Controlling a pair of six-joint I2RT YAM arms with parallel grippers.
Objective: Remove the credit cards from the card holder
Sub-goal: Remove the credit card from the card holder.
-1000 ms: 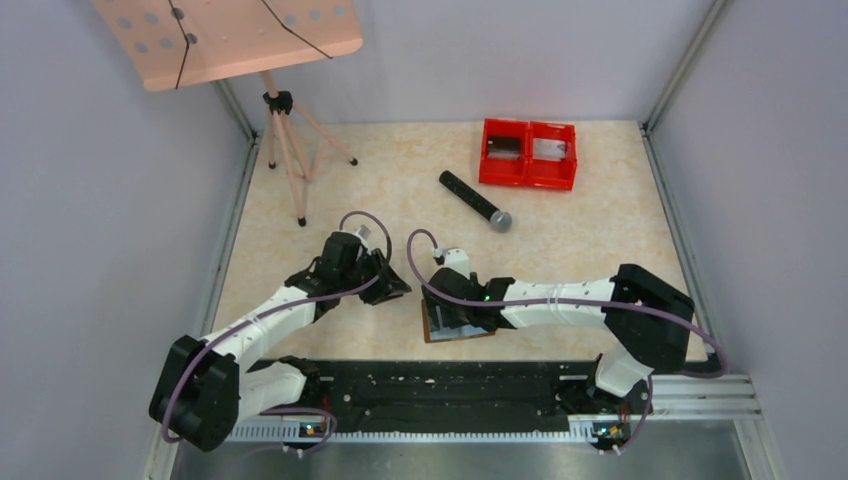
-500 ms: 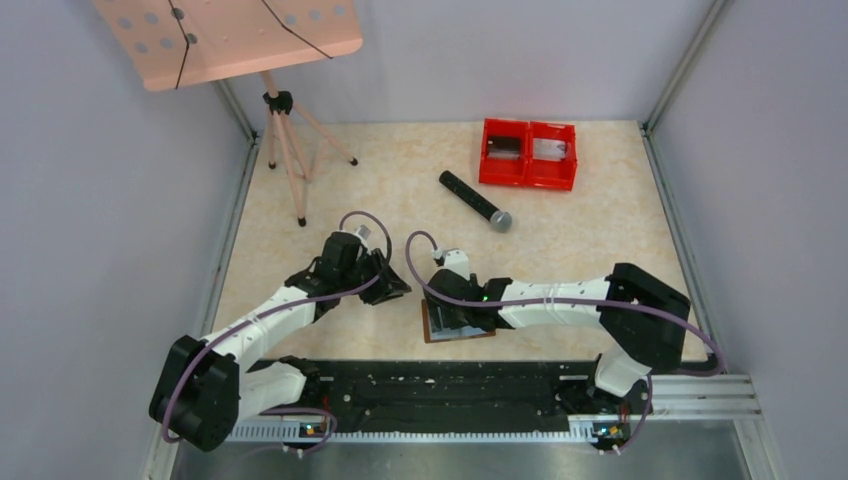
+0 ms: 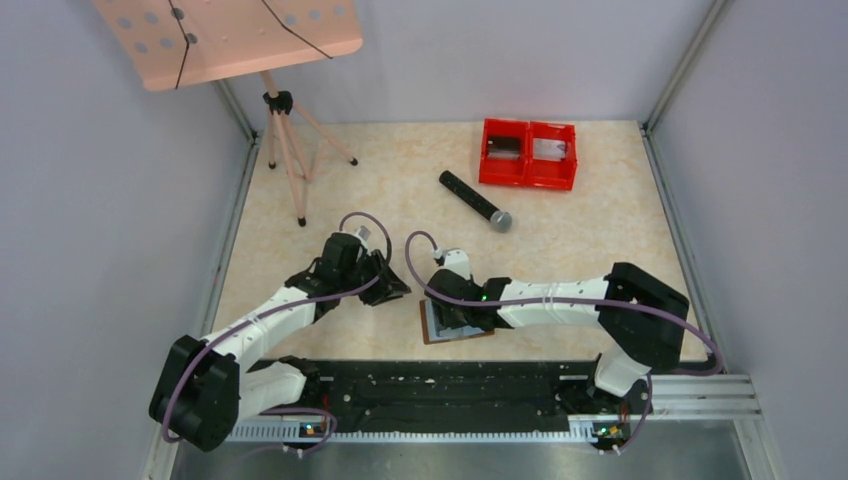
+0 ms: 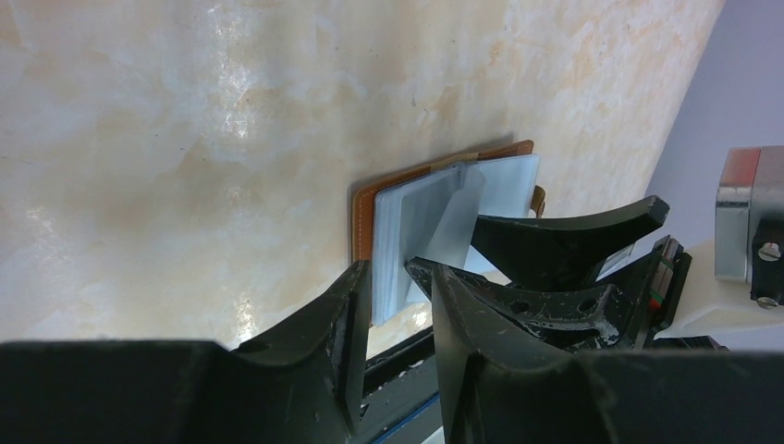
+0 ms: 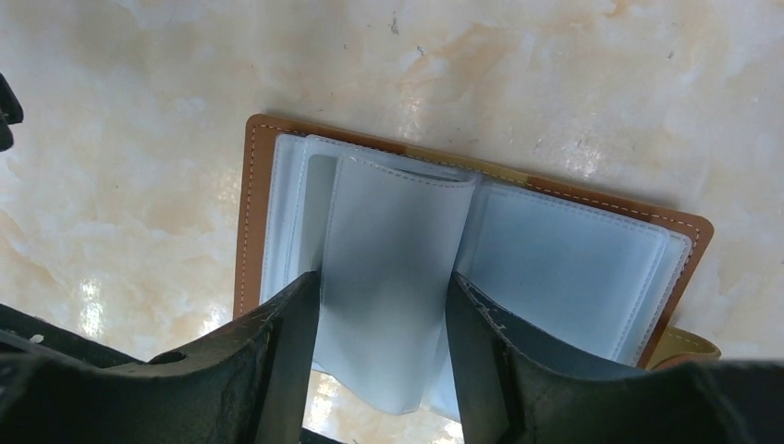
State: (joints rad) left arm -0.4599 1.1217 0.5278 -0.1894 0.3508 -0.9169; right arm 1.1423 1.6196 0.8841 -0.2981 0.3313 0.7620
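The card holder (image 3: 433, 322) was seen lying open on the table (image 3: 590, 240), near its front edge, under the right gripper (image 5: 384, 287). Over the last second that gripper's jaws had been drawn in from a wider spread, and a grey-blue pocket leaf (image 5: 393, 240) was now between them, bowed and lifted off the rest. No card had yet been drawn out. The left gripper (image 4: 398, 273) was held just beside, narrowly spread, gripping nothing

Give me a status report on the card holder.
Left end effector empty, slightly open. Right end effector straddling a pocket leaf. Card holder lying open. Nothing blocking.
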